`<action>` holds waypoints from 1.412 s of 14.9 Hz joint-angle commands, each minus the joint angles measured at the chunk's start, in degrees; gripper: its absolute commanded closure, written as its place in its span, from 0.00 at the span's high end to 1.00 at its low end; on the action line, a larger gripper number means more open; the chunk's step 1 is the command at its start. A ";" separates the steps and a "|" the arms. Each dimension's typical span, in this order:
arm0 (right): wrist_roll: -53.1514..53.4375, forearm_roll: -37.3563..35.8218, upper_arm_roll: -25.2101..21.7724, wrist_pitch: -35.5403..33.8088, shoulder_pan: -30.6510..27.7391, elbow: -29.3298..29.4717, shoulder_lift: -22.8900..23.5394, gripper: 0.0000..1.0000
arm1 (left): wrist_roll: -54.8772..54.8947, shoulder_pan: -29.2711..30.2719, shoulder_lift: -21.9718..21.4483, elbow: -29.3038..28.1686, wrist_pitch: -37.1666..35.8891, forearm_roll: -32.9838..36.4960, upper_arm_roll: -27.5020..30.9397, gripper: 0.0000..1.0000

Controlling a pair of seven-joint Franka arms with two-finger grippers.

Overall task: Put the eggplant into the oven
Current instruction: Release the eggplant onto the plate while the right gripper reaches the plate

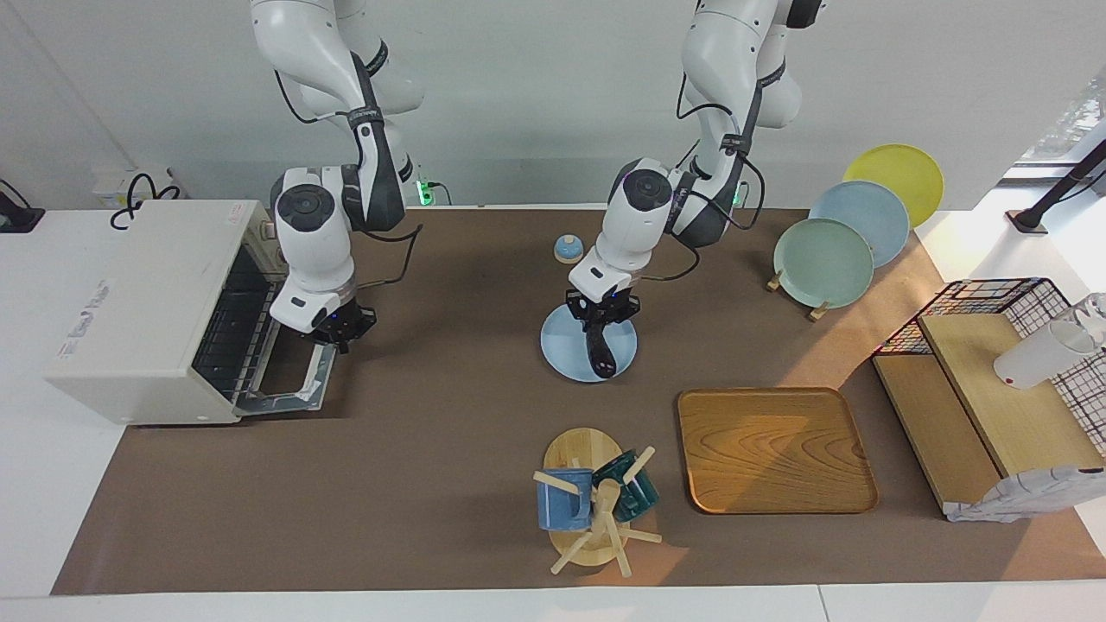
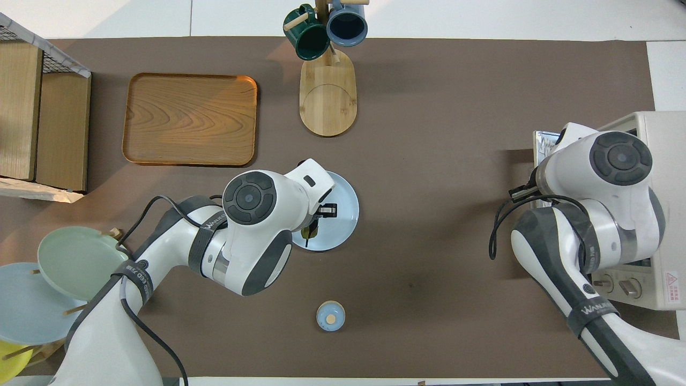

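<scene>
Over the light blue plate, the eggplant is gripped at its stem end by the left gripper; the right gripper, its finger spacing unclear, is held over the oven's lowered door.

The eggplant, slender, glossy and dark purple-black, hangs nearly upright just right of the centre of the facing view, its thin stem end up and its rounded end down, and in the overhead view only a small olive-dark bit of it shows near the middle. The oven, a boxy off-white toaster oven, sits at the left edge of the facing view with its door dropped open and a wire rack showing inside
</scene>
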 commanded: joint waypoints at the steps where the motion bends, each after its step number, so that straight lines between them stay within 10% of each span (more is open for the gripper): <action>1: 0.44 2.52 -0.66 0.60 -1.17 -0.14 1.72 0.00 | -0.12 -1.05 -0.70 -1.34 1.51 -0.94 1.06 0.64; 2: 0.44 3.84 -0.66 0.60 -1.17 -0.14 1.98 0.00 | -0.12 -1.05 -0.70 -1.25 1.43 -0.94 1.06 1.00; 5: 2.01 8.75 -0.57 0.33 1.19 2.04 2.33 0.00 | 0.14 -0.35 -1.75 -0.73 -0.67 -0.86 1.24 1.00; 7: 5.44 11.40 -0.57 0.42 3.66 3.45 2.25 0.47 | 1.63 2.45 -3.77 1.46 -5.84 -0.77 1.50 1.00; 14: 13.66 15.71 2.32 -3.44 18.82 14.51 2.59 0.66 | 22.52 23.01 -6.32 17.64 -31.42 -0.16 1.59 1.00; 19: 39.51 12.39 2.15 -14.94 32.82 42.43 20.58 0.73 | 23.96 28.39 -11.77 17.56 -36.27 4.50 1.59 1.00; 21: 47.00 7.30 2.24 -9.29 36.00 46.26 27.45 0.73 | 23.87 28.48 -13.62 17.64 -39.08 5.91 1.68 1.00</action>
